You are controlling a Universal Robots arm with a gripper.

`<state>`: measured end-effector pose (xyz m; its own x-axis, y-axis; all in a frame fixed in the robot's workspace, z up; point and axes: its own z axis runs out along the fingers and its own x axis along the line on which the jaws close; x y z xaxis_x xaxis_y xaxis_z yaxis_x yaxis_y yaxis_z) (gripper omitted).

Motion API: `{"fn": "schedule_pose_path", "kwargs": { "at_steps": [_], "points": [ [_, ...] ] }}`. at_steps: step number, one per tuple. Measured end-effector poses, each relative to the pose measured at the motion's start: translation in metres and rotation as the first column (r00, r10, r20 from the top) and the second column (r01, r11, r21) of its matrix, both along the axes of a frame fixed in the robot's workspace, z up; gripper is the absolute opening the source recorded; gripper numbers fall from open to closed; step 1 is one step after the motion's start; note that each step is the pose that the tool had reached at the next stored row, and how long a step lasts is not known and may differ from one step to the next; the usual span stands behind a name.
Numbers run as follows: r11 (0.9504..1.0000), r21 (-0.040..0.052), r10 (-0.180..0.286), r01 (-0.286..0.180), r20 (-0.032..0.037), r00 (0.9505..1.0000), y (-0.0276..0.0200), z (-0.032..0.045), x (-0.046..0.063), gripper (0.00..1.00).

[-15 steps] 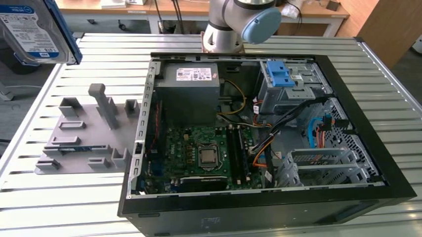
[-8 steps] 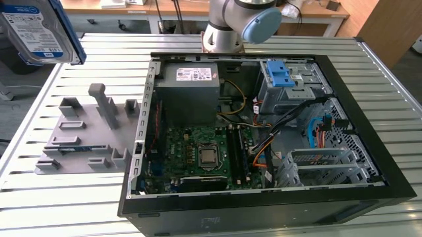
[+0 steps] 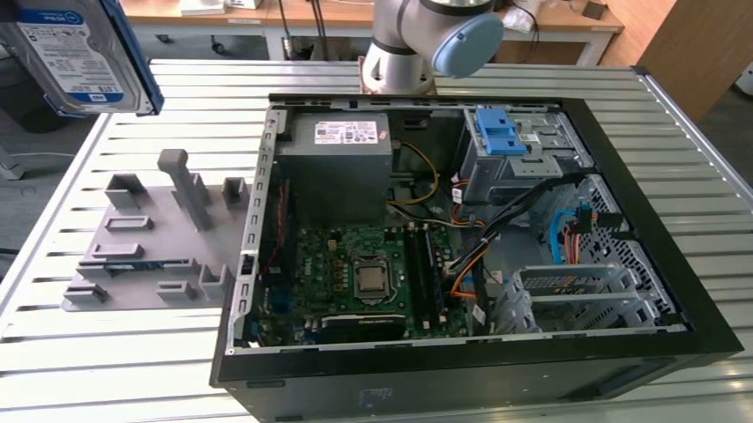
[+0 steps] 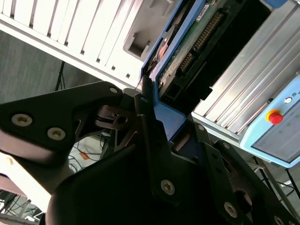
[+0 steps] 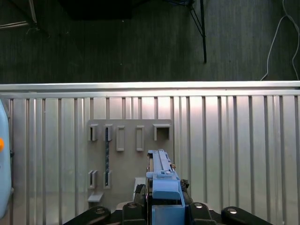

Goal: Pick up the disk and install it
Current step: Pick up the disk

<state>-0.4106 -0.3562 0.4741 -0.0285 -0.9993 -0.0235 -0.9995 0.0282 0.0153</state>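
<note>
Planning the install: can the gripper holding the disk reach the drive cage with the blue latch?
Probably yes: the case lies open with the drive cage uncovered, though black cables run along its edge. The gripper holds the disk clear of the case.

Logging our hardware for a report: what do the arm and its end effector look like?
The arm has silver-grey tubular links and a light blue round joint cap. The end effector is matte black, built of angular plates joined by silver screws.
</note>
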Motion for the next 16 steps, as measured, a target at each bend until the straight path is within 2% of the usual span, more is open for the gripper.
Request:
{"fn": "schedule_pose_path", "kwargs": {
  "at_steps": [5, 11, 16],
  "points": [
    [1.0, 0.0001, 0.0, 0.0, 0.0, 1.0, 0.0, 0.0013, 0.003, 0.36],
    [1.0, 0.0001, 0.0, 0.0, 0.0, 1.0, 0.0, 0.0098, 0.003, 0.36],
    [1.0, 0.0001, 0.0, 0.0, 0.0, 1.0, -0.0009, 0.0129, 0.003, 0.36]
  ]
}}
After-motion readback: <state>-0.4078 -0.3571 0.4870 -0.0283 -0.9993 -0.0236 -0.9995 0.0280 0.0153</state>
